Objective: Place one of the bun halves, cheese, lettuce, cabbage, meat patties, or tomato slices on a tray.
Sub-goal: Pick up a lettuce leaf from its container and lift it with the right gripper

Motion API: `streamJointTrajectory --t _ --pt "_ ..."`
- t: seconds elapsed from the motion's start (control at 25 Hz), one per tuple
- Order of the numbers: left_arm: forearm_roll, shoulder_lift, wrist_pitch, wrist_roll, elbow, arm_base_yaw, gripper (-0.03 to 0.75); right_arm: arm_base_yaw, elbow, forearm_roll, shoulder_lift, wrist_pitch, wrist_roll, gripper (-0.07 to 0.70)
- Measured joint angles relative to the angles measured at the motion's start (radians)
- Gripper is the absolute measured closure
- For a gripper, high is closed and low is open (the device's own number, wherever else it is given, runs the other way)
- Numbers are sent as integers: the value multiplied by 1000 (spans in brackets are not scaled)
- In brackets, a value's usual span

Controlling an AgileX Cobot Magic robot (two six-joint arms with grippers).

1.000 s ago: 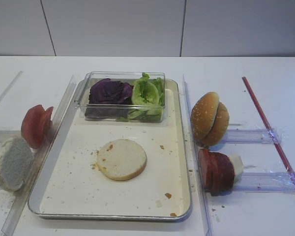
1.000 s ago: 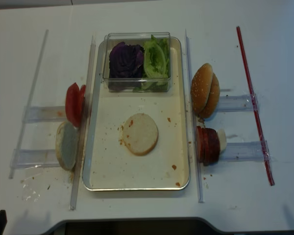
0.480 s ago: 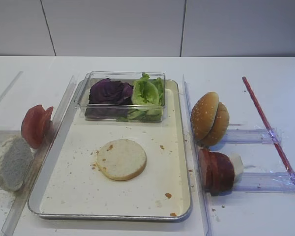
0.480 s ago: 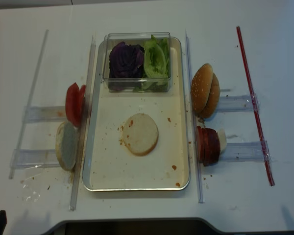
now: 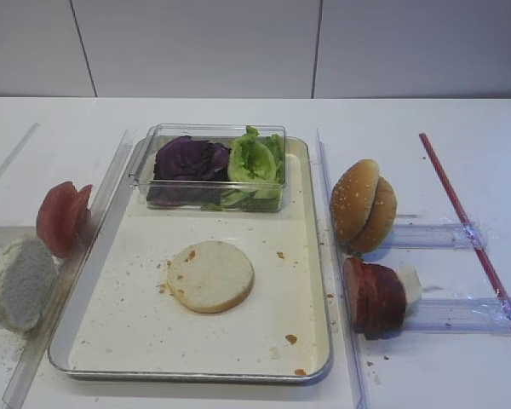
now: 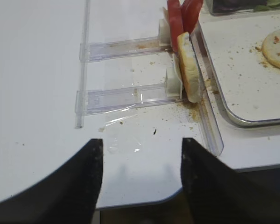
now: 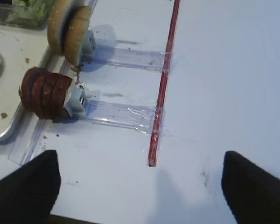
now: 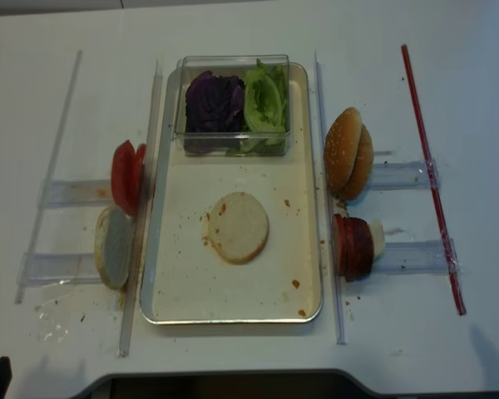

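Silver rectangular metal tray [image 5: 311, 256] sits mid-worktop, one pale flat bun disc [image 5: 210, 275] lying on it. Dark meat patties [image 5: 373, 296] stand on edge in a clear rack beside it, easy to pinch. Right tool [image 7: 140, 182] hovers spread wide, empty; left tool [image 6: 142, 175] likewise empty, apart.

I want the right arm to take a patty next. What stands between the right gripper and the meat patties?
Nothing visible does. The right gripper hangs open over bare table, and the meat patties stand on edge ahead to its left, beside the tray.
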Motion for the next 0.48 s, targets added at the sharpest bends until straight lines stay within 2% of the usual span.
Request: streamJointTrajectory --t 0.28,0.48 --pt "0 0 -2 0 0 0 355 0 -191 24 255 -11 16 -66" --pt "0 0 -2 0 0 0 355 0 -334 76 484 44 17 -62"
